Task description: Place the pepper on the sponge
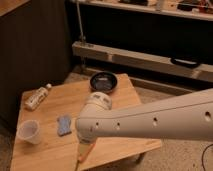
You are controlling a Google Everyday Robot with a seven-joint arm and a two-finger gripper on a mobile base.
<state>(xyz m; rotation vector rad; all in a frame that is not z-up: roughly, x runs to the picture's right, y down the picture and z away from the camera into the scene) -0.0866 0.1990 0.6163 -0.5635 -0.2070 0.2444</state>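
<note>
The orange-red pepper (86,151) shows at the table's front edge, just under the end of my white arm. My gripper (80,149) points down right beside it, mostly hidden behind the wrist, and whether it holds the pepper cannot be told. The light-blue sponge (64,125) lies flat on the wooden table (45,150), a short way left of and behind the gripper.
A clear plastic cup (29,132) stands at the table's left front. A bottle (36,97) lies on its side at the back left. A dark pan (103,81) sits at the back edge. My arm covers the table's right half.
</note>
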